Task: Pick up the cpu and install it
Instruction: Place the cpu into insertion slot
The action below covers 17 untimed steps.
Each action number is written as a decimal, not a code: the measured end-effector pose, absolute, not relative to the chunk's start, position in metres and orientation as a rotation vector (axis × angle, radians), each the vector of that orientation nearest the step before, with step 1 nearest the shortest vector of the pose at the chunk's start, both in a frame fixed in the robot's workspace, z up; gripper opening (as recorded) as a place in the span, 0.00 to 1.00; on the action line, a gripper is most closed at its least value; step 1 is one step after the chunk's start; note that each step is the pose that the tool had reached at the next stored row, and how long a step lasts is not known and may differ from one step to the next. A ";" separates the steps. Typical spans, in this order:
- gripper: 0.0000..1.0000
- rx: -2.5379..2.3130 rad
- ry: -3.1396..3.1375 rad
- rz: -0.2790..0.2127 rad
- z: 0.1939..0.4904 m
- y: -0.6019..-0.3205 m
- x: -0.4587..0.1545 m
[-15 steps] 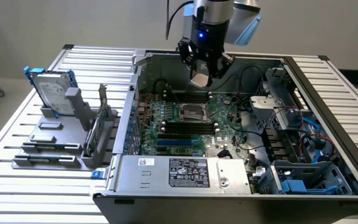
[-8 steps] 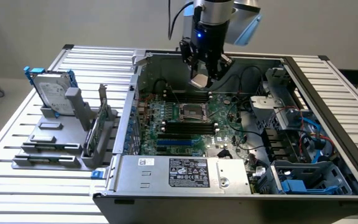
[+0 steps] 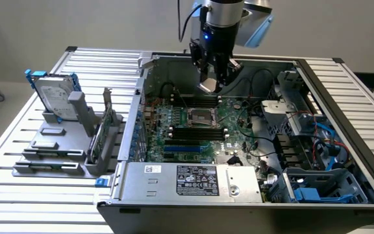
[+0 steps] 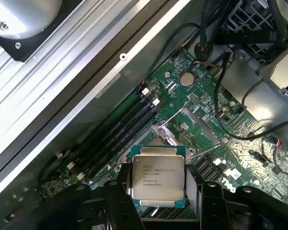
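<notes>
Cpu in my claw (image 3: 215, 82), hanging over the open computer case (image 3: 194, 181).

In the exterior view I hang at the upper middle of the frame, above the far edge of the green motherboard (image 3: 239, 127). The cpu (image 4: 157, 176) is a silver glint between my fingertips. The wrist view shows my two dark fingers (image 4: 121, 189) pressed against opposite edges of the chip, spread wide because it fills the gap. Its printed metal top faces the camera. The socket (image 3: 198, 117) lies mid-board, below the chip and apart from it. A hard drive (image 3: 54, 95) stands in a grey rack at the exterior view's left on the slatted surface (image 3: 18, 200).
</notes>
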State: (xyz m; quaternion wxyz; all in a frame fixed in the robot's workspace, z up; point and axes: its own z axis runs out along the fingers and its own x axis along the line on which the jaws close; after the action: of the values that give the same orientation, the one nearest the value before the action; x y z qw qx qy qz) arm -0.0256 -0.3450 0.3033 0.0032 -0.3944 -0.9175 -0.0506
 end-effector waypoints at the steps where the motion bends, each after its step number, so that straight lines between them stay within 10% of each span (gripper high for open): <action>1: 0.55 -1.260 -2.867 -0.158 0.303 -0.345 -0.026; 17: 0.55 -1.591 -2.698 -0.151 0.299 -0.345 -0.026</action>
State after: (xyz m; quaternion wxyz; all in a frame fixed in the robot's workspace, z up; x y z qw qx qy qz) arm -0.0256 -0.3450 0.2991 0.0027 -0.5073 -0.8604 -0.0480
